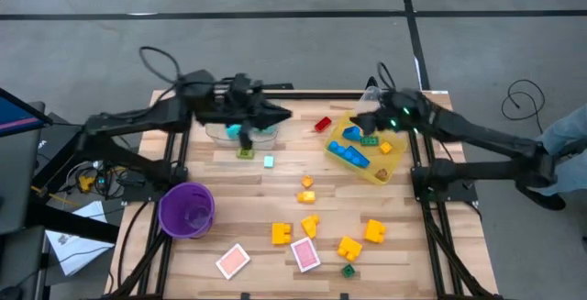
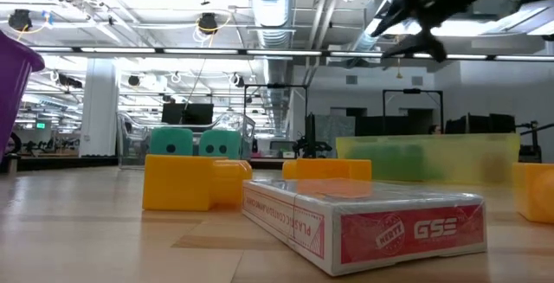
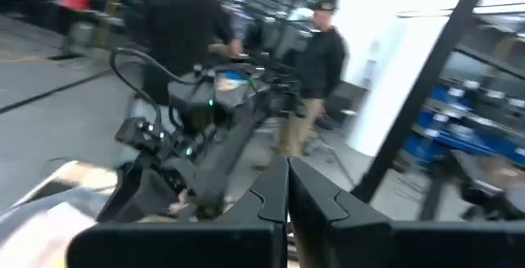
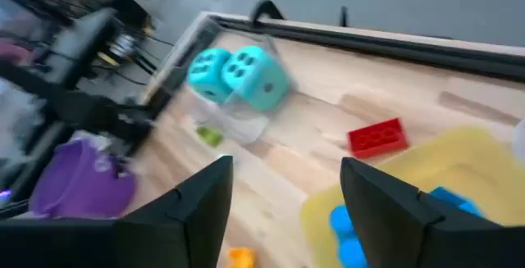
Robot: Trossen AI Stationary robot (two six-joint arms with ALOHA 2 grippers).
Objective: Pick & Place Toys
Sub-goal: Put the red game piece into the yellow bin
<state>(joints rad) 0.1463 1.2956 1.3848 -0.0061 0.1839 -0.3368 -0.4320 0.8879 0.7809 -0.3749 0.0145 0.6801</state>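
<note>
At the near edge of the desk you are seeing two pink cards lying flat, with a small green brick just beside them. Around and just beyond the cards, yellow bricks and orange bricks are lying scattered. The purple cup is standing upright near the desk's left edge.

Farther back, a small cyan cube is lying alone at mid-desk. To its right, the yellow bin is holding blue bricks. A red brick is lying just beside the bin's left rim.

Toward the far edge, the right claw is hovering over the bin's far end; its fingers are standing wide apart and holding nothing. The left claw is hanging above the far left part of the desk, over the two cyan dice, which are touching each other. Its fingers are pressed together and gripping nothing.
</note>
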